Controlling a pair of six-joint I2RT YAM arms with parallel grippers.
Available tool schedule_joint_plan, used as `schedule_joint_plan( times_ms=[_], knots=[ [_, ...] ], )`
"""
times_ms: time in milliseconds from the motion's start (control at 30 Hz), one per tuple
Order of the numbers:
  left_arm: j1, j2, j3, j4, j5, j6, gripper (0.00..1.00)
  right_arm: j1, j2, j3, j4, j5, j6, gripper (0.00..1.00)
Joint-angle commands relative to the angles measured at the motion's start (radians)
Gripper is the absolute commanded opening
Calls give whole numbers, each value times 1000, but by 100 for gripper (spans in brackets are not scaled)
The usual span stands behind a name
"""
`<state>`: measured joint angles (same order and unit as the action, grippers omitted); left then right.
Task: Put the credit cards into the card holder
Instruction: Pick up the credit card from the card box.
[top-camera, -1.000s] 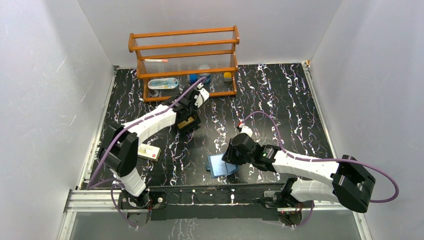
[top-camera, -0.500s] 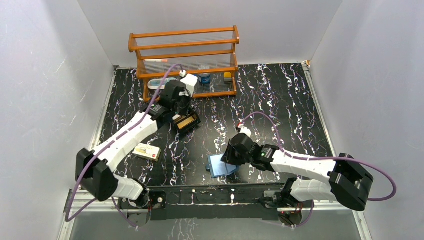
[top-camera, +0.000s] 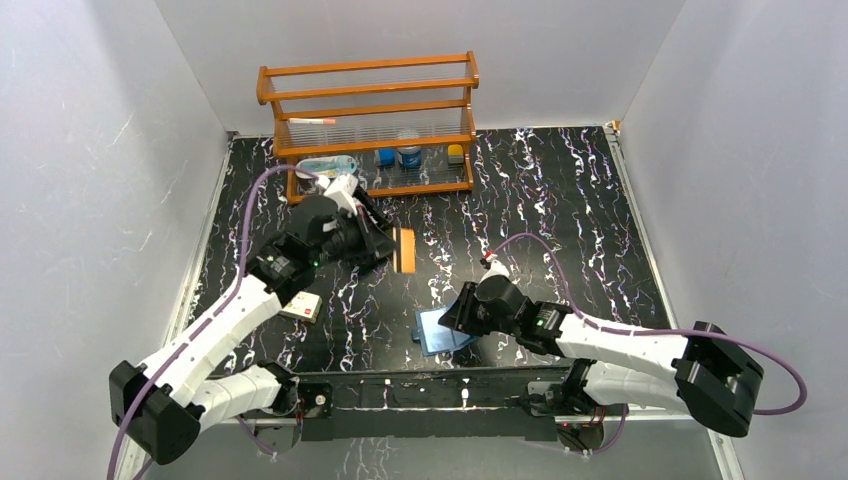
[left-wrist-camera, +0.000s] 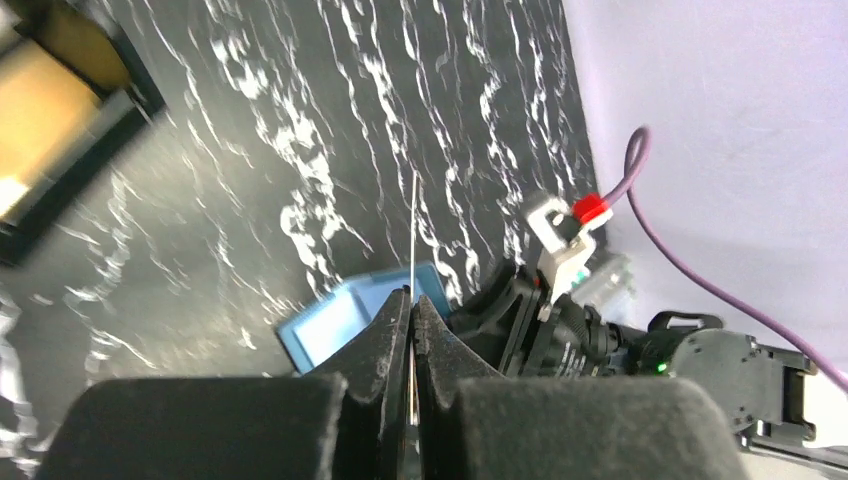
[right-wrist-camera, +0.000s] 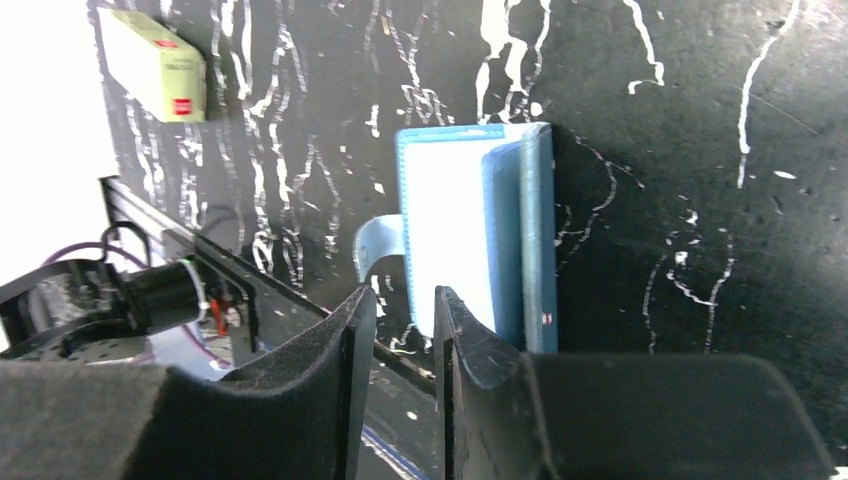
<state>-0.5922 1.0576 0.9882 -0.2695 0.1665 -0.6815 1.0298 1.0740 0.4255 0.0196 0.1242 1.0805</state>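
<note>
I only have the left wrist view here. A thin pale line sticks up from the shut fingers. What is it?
Observer: From above it is a tan credit card, seen edge-on by you, pinched by the left gripper.
Operator: Is the blue card holder open?
Observer: Yes; the right wrist view shows the card holder open, pale inner panel showing.
Operator: And the other arm?
Observer: The right gripper has its fingers apart and empty, just above the holder.
</note>
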Motion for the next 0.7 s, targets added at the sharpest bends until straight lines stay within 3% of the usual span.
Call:
schedule_joint_plan(
  times_ms=[0, 167, 333, 667],
  knots=[
    [-20, -30, -200, 172, 186, -296, 0, 1, -61, -26, 102, 10, 47, 37],
    [-100, -11, -384, 337, 145, -416, 0, -12, -91, -69, 117, 18, 68, 37],
    [-195, 63, -435, 416, 80, -441, 0, -31, -101, -133, 127, 9, 73, 37],
    [-251, 123, -530, 595, 60, -510, 0, -119, -206, -311, 425, -122, 172, 45]
  ],
)
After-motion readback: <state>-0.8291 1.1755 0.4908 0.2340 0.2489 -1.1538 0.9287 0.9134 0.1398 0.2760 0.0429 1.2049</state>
